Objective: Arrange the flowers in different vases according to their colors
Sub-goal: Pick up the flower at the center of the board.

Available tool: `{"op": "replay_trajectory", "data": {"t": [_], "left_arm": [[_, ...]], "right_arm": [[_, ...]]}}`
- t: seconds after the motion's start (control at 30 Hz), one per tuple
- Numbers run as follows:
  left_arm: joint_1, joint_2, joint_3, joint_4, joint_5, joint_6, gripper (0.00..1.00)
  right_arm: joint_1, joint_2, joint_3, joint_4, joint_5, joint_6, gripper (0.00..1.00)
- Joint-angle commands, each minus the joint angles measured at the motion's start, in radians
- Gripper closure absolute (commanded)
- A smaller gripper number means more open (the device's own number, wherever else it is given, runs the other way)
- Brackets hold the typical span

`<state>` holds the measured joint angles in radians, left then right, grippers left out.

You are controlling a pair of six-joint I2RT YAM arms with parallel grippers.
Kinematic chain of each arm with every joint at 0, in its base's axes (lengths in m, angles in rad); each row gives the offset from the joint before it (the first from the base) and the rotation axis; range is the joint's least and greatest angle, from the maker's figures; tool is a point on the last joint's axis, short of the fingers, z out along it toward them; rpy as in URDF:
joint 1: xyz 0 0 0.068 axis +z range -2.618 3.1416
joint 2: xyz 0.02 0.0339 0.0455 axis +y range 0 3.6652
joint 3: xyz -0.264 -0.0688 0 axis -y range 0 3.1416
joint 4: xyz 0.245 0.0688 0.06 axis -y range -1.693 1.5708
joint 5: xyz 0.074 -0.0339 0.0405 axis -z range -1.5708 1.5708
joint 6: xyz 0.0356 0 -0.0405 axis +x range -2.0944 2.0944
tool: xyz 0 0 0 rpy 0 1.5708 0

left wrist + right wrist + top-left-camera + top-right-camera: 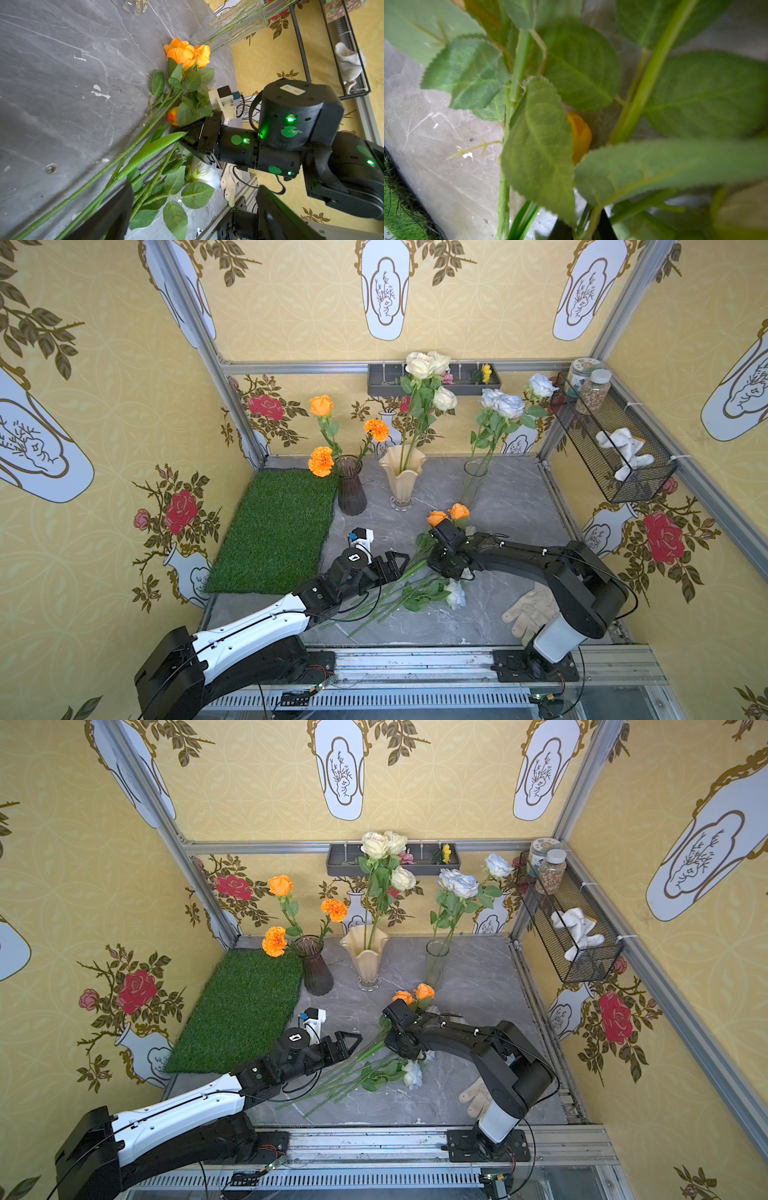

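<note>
In both top views, low in the frame's centre, loose flowers are lying heaped on the table, their stems fanning toward the lower left. A white rose is resting at the heap's right edge, and a glove is lying farther right.

The left gripper is hovering over the stems with its fingers spread wide, grasping nothing. Just right of it, the right gripper is reaching into the leaves. In its wrist view, its dark fingers are sitting close together, clenching a stem.

Two orange roses are lying just above that gripper. A grass mat is lying at the left.

Higher up, three vases are standing in a row:
- the purple vase is holding orange blooms
- the cream vase is holding cream roses
- the clear vase is holding pale-blue roses
</note>
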<state>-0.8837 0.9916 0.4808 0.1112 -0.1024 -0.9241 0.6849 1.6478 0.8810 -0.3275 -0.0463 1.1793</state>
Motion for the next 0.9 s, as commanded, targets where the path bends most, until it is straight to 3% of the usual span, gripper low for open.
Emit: {"op": "replay_trajectory", "data": {"t": [0.0,0.2,0.43,0.87], "left_arm": [[0.0,0.002,-0.006,0.033,0.0,0.004,0.06],[0.001,0.001,-0.008,0.034,0.0,0.002,0.06],[0.001,-0.004,-0.013,0.035,-0.002,0.0,0.06],[0.002,-0.01,-0.019,0.042,-0.007,-0.009,0.07]], "right_arm": [[0.005,-0.025,-0.001,0.016,0.037,0.015,0.9],[0.006,-0.105,-0.012,-0.014,0.096,0.057,0.99],[0.014,-0.212,-0.01,-0.014,0.17,0.028,1.0],[0.019,-0.503,0.078,-0.034,0.286,-0.502,1.0]]}}
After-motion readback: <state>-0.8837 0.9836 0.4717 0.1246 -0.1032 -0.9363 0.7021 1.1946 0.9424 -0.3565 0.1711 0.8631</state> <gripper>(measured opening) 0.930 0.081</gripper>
